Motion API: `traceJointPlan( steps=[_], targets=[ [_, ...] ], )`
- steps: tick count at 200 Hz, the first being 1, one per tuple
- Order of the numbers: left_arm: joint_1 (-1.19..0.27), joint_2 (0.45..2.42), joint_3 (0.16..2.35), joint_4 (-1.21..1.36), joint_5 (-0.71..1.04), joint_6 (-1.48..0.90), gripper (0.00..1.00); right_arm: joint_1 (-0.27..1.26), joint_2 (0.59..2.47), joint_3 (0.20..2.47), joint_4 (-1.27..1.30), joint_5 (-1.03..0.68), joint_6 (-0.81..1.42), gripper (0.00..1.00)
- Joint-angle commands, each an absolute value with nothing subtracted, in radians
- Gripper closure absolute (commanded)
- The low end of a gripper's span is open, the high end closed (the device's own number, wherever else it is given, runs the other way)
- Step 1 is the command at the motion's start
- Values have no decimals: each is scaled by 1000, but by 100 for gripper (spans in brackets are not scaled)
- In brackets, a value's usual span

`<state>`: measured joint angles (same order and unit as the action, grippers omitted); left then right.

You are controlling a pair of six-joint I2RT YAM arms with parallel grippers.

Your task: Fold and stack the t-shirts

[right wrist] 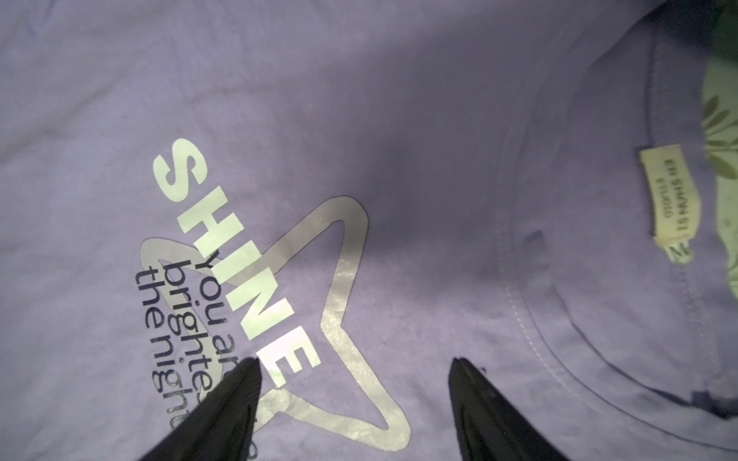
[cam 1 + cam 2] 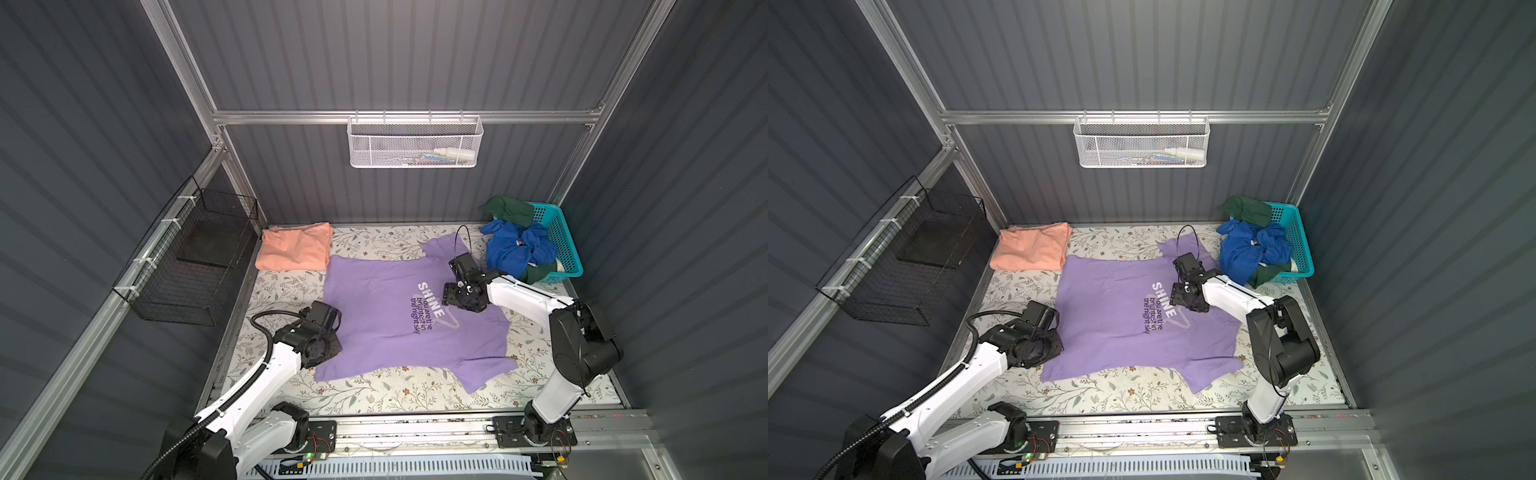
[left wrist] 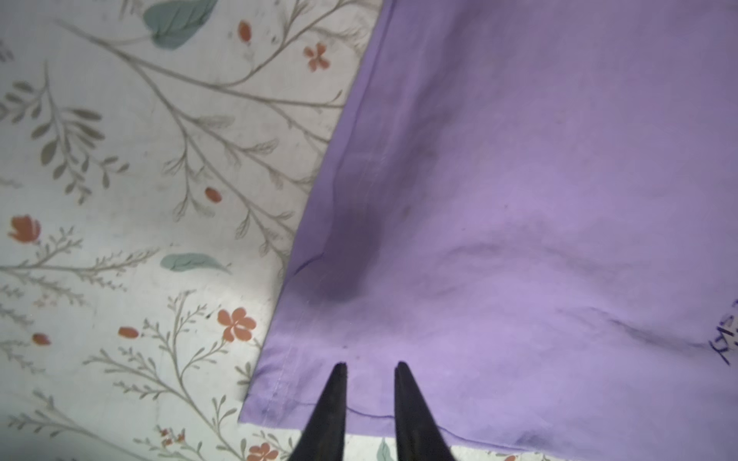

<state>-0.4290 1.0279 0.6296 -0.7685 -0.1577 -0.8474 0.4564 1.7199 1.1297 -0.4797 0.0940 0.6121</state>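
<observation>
Lavender t-shirt [image 2: 374,316] spread flat, print up; salmon t-shirt [image 2: 295,247] folded.

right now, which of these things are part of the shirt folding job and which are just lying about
Job:
lavender t-shirt, spread flat
salmon t-shirt, folded

Lying about:
turquoise basket
white mesh basket
black wire basket

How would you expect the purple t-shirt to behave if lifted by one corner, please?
Probably floppy: the purple t-shirt lies flat with soft wrinkles, so it would likely drape and bunch. It looks thin at its hem, so probably light.
</observation>
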Motion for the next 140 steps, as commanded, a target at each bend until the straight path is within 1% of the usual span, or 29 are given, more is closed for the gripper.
traceJointPlan(
  steps=[1,12,22,31,40,45,67,90,117,140],
  targets=[
    [-431,994,628,-832,-191,-915,60,446,1685,1121,-483,76,587,21],
    [-430,998,649,-815,-206,-912,48,442,1677,1131,-483,74,579,16],
    [-431,1019,678,-790,-216,-896,45,437,1676,1148,-481,73,570,10],
    [-431,1050,714,-761,-223,-873,42,430,1679,1171,-479,68,555,8],
    [-430,1090,760,-741,-233,-844,35,423,1687,1204,-481,63,545,7],
    [-430,1115,783,-728,-237,-825,33,418,1694,1223,-480,63,538,6],
    [-429,1218,889,-648,-265,-741,28,395,1732,1306,-453,67,501,6],
    [-403,1318,980,-542,-286,-660,20,359,1806,1407,-394,76,456,6],
    [-298,1457,1064,-402,-156,-595,17,320,1947,1580,-416,37,445,7],
    [-272,1582,1168,-336,-171,-520,16,316,2034,1687,-446,3,431,9]
  ],
)
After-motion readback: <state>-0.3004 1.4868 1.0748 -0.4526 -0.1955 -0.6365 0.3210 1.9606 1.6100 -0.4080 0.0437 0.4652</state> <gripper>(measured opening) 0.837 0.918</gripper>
